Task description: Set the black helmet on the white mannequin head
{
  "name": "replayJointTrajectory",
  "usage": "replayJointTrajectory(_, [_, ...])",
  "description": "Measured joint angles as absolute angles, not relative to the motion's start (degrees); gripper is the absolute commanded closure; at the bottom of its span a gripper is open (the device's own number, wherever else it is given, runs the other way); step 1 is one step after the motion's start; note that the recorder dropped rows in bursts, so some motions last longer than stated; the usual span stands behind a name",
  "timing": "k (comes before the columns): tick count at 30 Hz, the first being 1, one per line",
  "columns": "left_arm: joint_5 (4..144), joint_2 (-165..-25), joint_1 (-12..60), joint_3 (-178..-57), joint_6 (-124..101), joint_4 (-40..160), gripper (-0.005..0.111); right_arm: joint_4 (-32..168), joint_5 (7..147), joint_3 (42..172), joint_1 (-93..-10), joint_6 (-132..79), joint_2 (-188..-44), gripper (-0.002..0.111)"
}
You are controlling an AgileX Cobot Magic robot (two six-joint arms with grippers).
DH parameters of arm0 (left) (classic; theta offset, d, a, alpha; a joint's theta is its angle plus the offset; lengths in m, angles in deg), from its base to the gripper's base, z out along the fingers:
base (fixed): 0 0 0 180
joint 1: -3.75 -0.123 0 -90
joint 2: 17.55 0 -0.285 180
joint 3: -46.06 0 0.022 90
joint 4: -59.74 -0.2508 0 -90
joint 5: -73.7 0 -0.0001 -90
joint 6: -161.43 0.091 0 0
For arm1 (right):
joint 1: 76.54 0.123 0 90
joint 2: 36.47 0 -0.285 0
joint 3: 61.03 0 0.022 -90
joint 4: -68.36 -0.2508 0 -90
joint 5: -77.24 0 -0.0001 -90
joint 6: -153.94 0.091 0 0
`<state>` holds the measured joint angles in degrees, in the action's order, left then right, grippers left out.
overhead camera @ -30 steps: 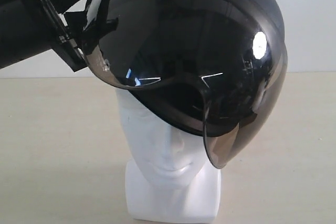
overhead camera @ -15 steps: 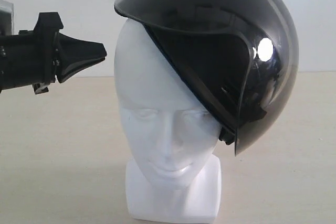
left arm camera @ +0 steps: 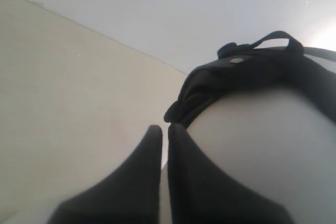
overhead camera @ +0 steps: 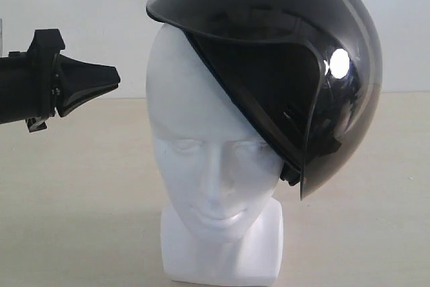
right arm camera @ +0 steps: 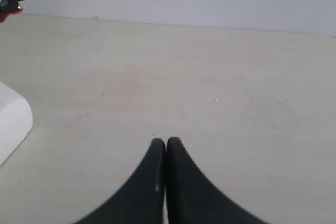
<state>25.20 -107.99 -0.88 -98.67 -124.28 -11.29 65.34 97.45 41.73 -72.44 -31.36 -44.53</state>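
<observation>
- Nearest in the lower centre of the exterior view, the blocky base [overhead camera: 265, 253] of the white mannequin head [overhead camera: 208, 166] is seen planted on the table [overhead camera: 67, 199]. Smooth, glossy, hard moulding is shown, with closed eyes, nose and lips.
- Above it, the black helmet [overhead camera: 269, 45] is found on the head, but tilted. The shell is slumped toward the right of the frame, and the forehead and face are left bare.
- A rounded, rigid shell is judged here, fairly light but bulky, and wider than the head. Its gloss is likely to prove slippery, so a pinch on the dome is not advised.
- The smoke-tinted visor [overhead camera: 336, 132] is curved and thin, and it is judged easy to scratch. It is best left alone.
- A hold is better taken on the lower rim or padded edge, where both faces can be clamped. The chin strap [left arm camera: 273, 38] is soft and would only dangle.
- At the left of the frame, the left gripper [overhead camera: 115, 76] is held level beside the head, apart from it. Its tapered black fingers [left arm camera: 152, 145] are pressed together with nothing between them.
- In its own wrist view, the right gripper [right arm camera: 166, 141] is seen over bare table, its fingers likewise pressed together and empty.
- Farthest back, the matte cream tabletop is met by a plain white wall [overhead camera: 80, 5].
</observation>
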Motion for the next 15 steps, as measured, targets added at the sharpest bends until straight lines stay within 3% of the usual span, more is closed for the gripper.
replayJointTrajectory(7, [23.4, -108.0, -2.4, -95.5, -124.3, -14.6, 0.102, 65.3, 97.5, 41.7, -72.4, -31.4, -44.5, 0.109])
replayJointTrajectory(15, [22.3, -103.4, -10.9, -91.0, -122.6, -18.1, 0.102, 65.3, 97.5, 41.7, -72.4, -31.4, -44.5, 0.109])
